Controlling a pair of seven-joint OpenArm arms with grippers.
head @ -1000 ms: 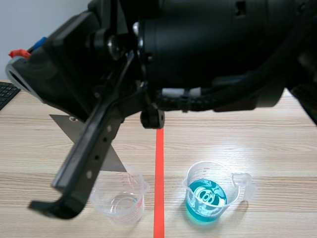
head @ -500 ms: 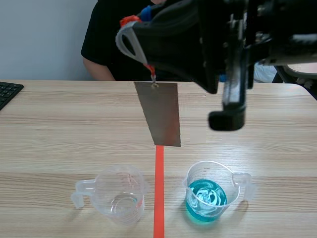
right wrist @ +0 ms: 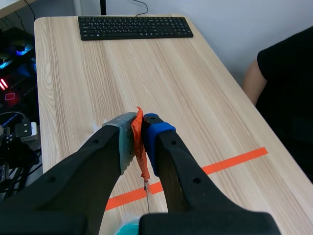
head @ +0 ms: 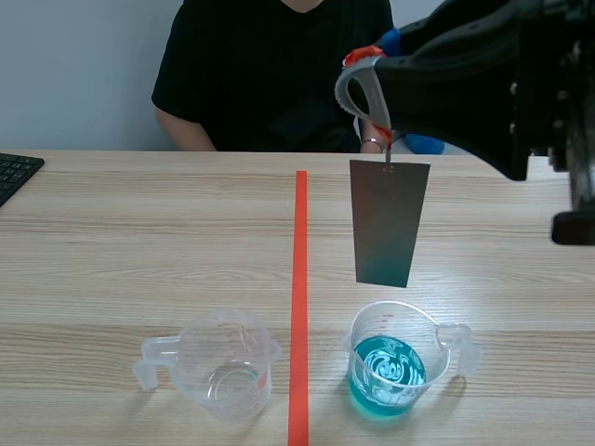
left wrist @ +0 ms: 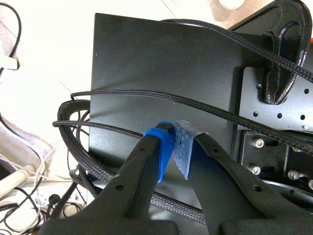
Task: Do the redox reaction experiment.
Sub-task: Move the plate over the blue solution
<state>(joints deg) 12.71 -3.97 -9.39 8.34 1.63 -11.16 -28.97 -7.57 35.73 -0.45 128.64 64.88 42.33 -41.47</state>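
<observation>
The right arm enters from the upper right of the scene view and stands raised well above the tabletop (head: 139, 242), its bulk filling the top right corner, with the right hand (head: 370, 72) pointing toward the middle of the frame. That hand is closed on an orange-red tag (head: 368, 54). The right wrist view shows the tag (right wrist: 139, 139) pinched flat between the grey pad and the blue pad, with a thin wire running down from it. From this tag hangs a grey metal plate (head: 390, 223), nearly upright, right of centre. Its lower edge sits above the blue-liquid cup (head: 395, 367) and is clear of the rim, not in the liquid. The blue-liquid cup stands at the lower right, just right of the orange-red tape line (head: 299, 297), with its handle turned to the right. A clear cup (head: 223, 367) stands at the lower left on the other side of the line, handle to the left, with only a little clear liquid at its bottom. The two cups are well apart. The left hand (left wrist: 175, 147) shows only in its own wrist view. Its fingers are closed on nothing — the blue pads meet — and it faces a black panel (left wrist: 146, 63) crossed by braided cables (left wrist: 161, 98). A person in a black shirt (head: 270, 74) sits across the tabletop at the top of the scene, and a keyboard (head: 14, 177) shows at the left edge.
</observation>
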